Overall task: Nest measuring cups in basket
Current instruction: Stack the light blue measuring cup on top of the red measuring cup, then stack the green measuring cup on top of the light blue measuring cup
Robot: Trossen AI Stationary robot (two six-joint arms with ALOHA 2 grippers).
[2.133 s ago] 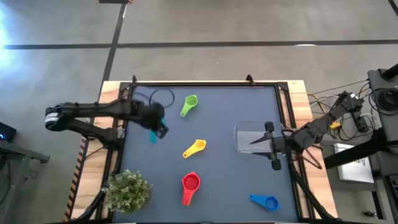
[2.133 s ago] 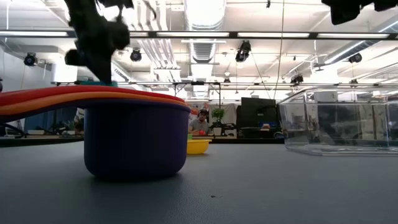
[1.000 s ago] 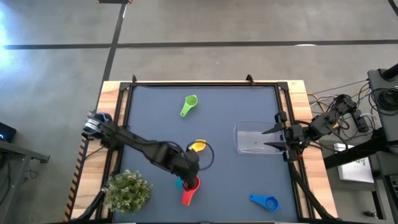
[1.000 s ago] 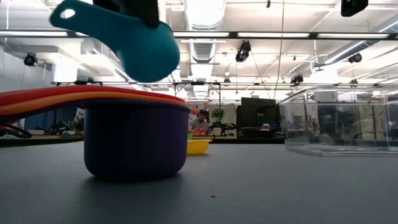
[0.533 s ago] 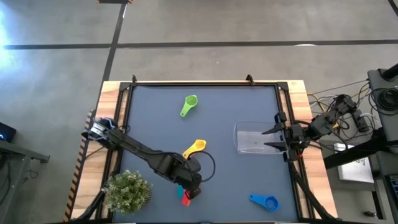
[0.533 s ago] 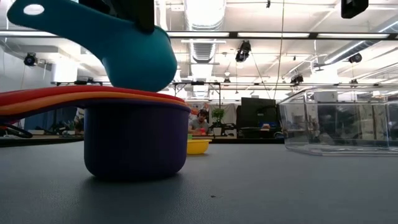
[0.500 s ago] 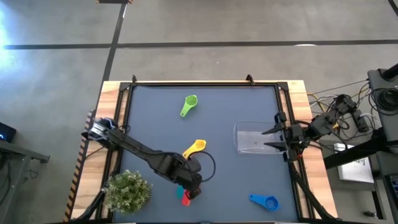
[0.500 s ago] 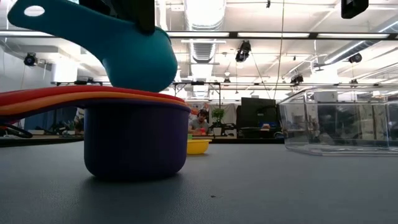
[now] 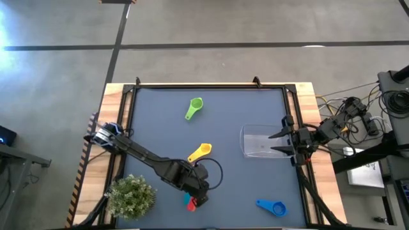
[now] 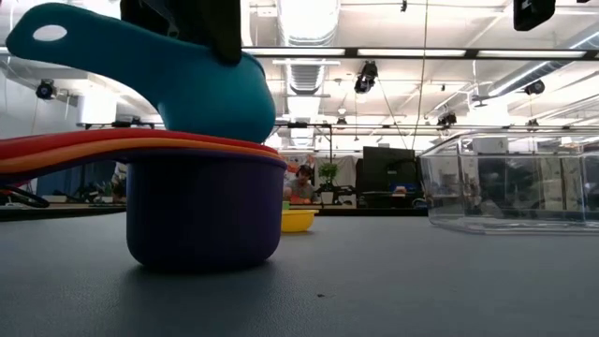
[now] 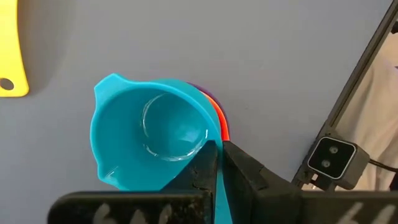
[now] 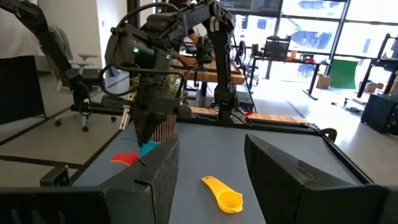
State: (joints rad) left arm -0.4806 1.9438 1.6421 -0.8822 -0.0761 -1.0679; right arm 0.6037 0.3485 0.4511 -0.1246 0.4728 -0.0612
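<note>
My left gripper [image 9: 199, 197] is shut on the teal measuring cup [image 11: 152, 140] near the table's near edge. It holds the cup over a stack of cups, red in orange in purple [image 10: 204, 211], which stands on its base. Only the stack's red handle [image 9: 190, 204] shows past the gripper in the high view. The green cup [image 9: 193, 107], yellow cup [image 9: 200, 152] and blue cup [image 9: 273, 207] lie apart on the mat. The clear basket [image 9: 259, 142] stands at the right. My right gripper [image 9: 276, 144] is open, above the basket's right end. My left gripper pinches the teal cup's handle [image 11: 221, 202] between its two fingers, close to where the handle meets the bowl, coming from above. The cup is tilted, its handle's free end [image 10: 51, 36] raised. The bowl's bottom [image 10: 220, 126] dips below the red rim of the stack.
A green potted plant [image 9: 131, 197] stands at the near left corner, close to my left arm. The mat has a raised frame [image 9: 211, 86] around it. Bare mat lies between the stack and the basket.
My left gripper has moved far toward the near edge and a little down. The teal cup, which hung clear above the stack a second ago, has sunk until its bowl dips into the top cup. The stack has stayed in place.
</note>
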